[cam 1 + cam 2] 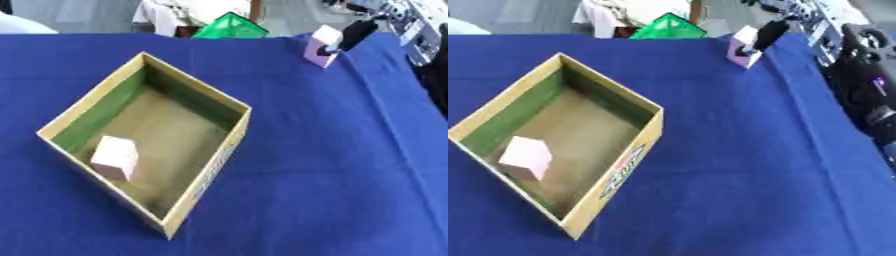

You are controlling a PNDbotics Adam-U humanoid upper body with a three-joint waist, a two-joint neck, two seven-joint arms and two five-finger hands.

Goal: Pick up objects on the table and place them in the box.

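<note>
At the upper right of the frame the right hand (765,34) has dark fingers open against a pale pink block (742,50), which sits at the far edge of the blue tabletop (737,165); it is not pinched yet, though whether the block rests on the cloth or is clear of it cannot be told. The left hand shows in neither view. The main risk from here, as I judge it, is the long carry: the block is well apart from the box (206,180), and if only a corner of it gets caught (the rest jutting out past the fingers), it could twist free and drop on the cloth or off the far edge. A low approach could also clip the box's near wall. The open cardboard box, left of centre, holds one pink block (115,157) in its lower corner.
</note>
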